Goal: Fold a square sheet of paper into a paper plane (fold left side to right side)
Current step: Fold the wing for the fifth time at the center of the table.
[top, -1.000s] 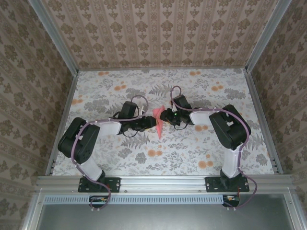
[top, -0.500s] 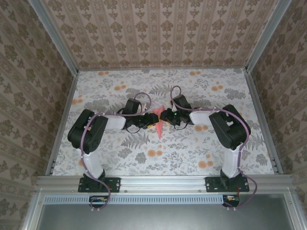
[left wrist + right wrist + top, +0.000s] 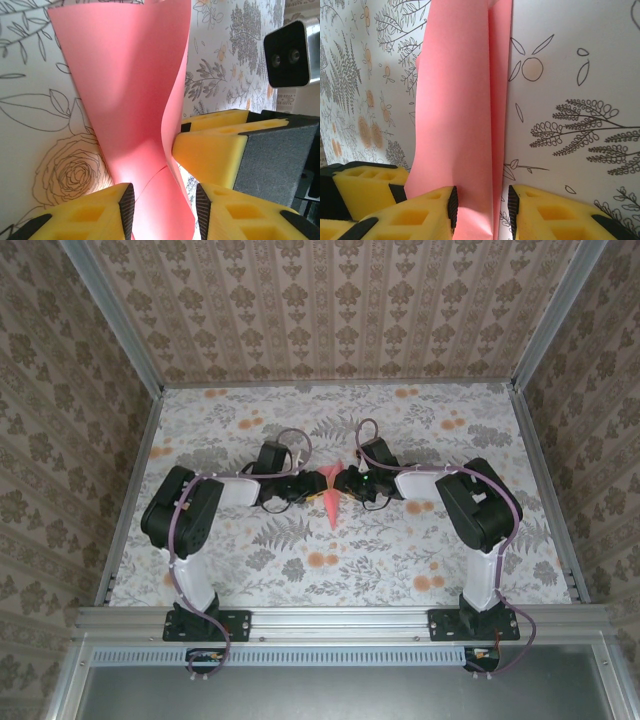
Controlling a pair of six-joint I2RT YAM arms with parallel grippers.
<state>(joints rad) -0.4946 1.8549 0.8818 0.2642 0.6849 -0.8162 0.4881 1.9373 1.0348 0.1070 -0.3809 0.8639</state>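
The left gripper (image 3: 165,199) and right gripper (image 3: 481,202), jaws slightly apart astride the pink paper (image 3: 125,100), seem to steady it so its curling flap can fold rightward.

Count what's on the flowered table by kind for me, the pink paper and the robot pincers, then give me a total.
Pink paper: 1
Pincers: 2 (left pincer, right pincer)
Total: 3
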